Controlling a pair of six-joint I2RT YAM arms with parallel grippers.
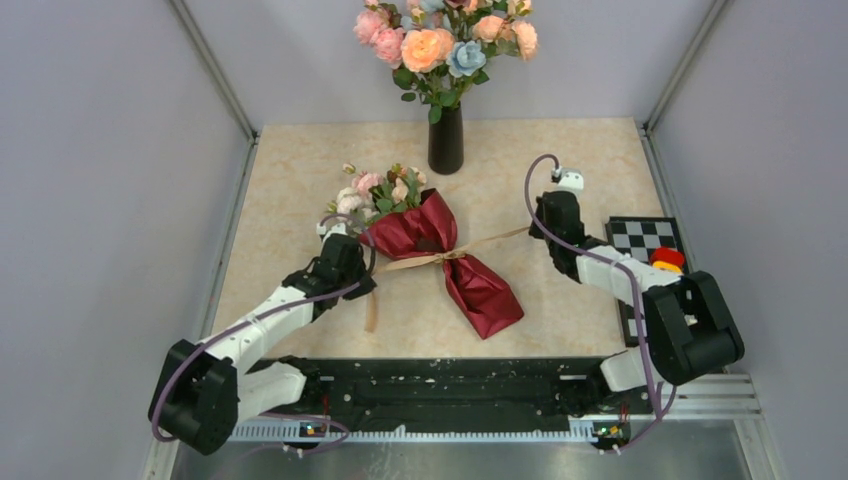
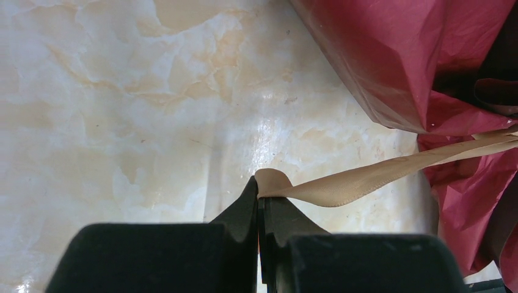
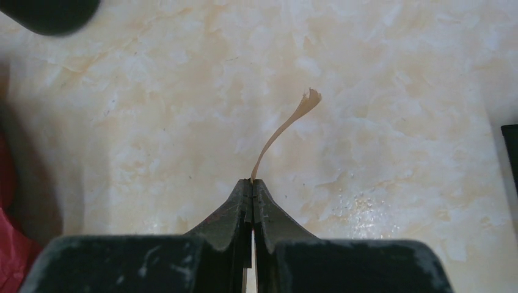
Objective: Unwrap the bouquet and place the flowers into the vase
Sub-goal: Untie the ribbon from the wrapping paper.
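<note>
The bouquet [image 1: 470, 275] lies in the middle of the table in maroon paper [image 2: 397, 61], its small pale flowers [image 1: 380, 190] pointing to the far left. A tan ribbon [image 1: 440, 258] is tied round its waist. My left gripper [image 1: 358, 265] is shut on one ribbon end [image 2: 366, 177], just left of the bundle, and its tips [image 2: 259, 186] pinch the band. On the right, my right gripper [image 1: 538, 225] is shut on the other ribbon end [image 3: 287, 125], which runs taut from the knot. The black vase [image 1: 445, 140] stands at the back.
Large peach, pink and blue blooms [image 1: 445, 40] fill the vase. A checkerboard card [image 1: 645, 240] with a red object [image 1: 668, 258] lies by the right wall. A loose ribbon tail [image 1: 371, 312] hangs toward the near edge. Grey walls close in three sides.
</note>
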